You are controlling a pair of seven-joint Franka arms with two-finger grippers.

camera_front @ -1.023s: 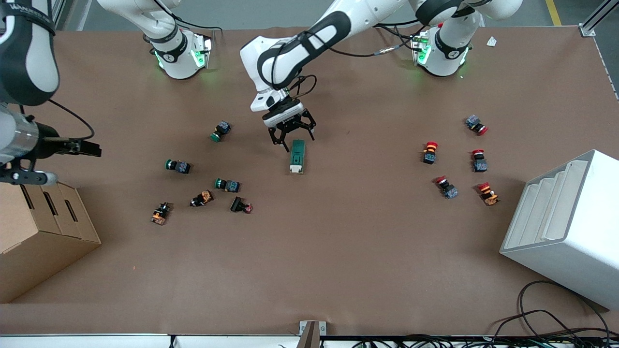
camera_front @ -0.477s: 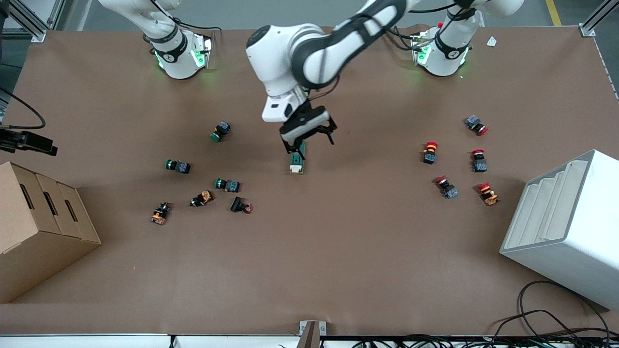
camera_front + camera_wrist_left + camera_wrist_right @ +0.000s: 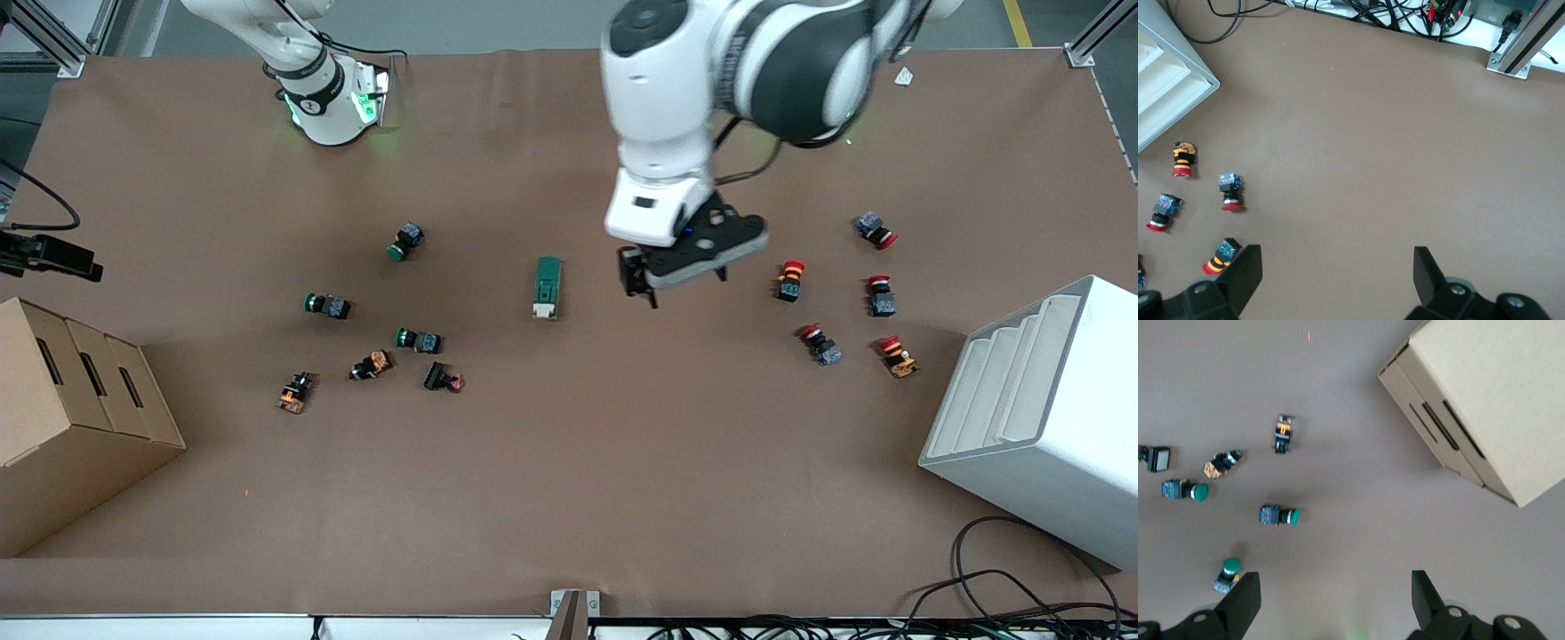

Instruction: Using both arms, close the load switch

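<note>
The load switch [image 3: 547,286], a dark green block with a white end, lies flat near the middle of the table, and nothing touches it. My left gripper [image 3: 677,277] is open and empty. It hangs over bare table between the switch and the red push buttons. The left wrist view shows its open fingers [image 3: 1245,273] over brown table; the switch is out of that view. My right gripper [image 3: 84,265] is open and empty, up over the table's edge at the right arm's end, beside the cardboard box. The right wrist view shows its open fingers [image 3: 1241,600].
Several green and orange push buttons [image 3: 327,306] lie toward the right arm's end, and they also show in the right wrist view [image 3: 1279,515]. Several red push buttons [image 3: 790,280] lie toward the left arm's end. A cardboard box [image 3: 71,427] and a white rack [image 3: 1040,418] stand at the ends.
My left gripper has left the load switch, risen and swung toward the left arm's end. The switch lies where it was. The right arm has drawn back to the table's edge.
</note>
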